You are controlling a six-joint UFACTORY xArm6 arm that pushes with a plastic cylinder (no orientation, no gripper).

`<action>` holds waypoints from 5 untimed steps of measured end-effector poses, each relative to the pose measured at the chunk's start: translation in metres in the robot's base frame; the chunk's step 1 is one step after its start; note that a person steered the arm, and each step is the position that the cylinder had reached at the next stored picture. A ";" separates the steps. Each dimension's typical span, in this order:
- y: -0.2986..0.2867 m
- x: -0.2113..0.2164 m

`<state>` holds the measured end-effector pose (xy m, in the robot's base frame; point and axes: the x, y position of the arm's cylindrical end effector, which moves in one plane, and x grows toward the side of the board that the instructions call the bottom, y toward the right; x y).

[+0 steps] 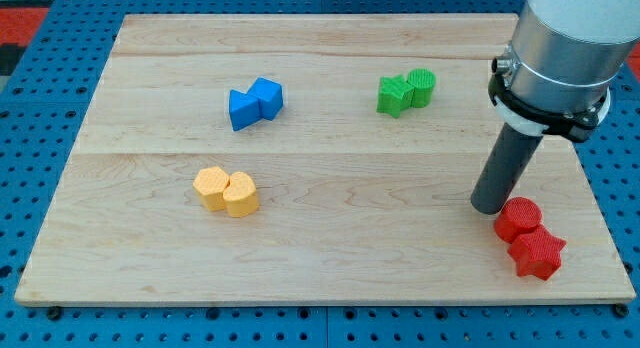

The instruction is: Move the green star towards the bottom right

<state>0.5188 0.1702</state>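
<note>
A wooden board (pixel 320 278) seen from above. My tip (pixel 490 206), a bare rod with nothing to open or close, rests near the view's right edge. The green star (pixel 394 95) sits up and to the left of my tip, well apart, touching a green cylinder (pixel 422 87). It looks unmoved; the push remains. Just right of and below my tip lie a red block (pixel 517 218) and a red star (pixel 536 254), crowding the destination corner. Far left: two blue blocks (pixel 255 103), two yellow blocks (pixel 226 191).
</note>
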 end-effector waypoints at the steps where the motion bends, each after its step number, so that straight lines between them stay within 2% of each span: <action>1: -0.022 -0.024; 3: -0.133 -0.085; 4: -0.179 -0.132; 5: -0.187 -0.174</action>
<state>0.3451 -0.0170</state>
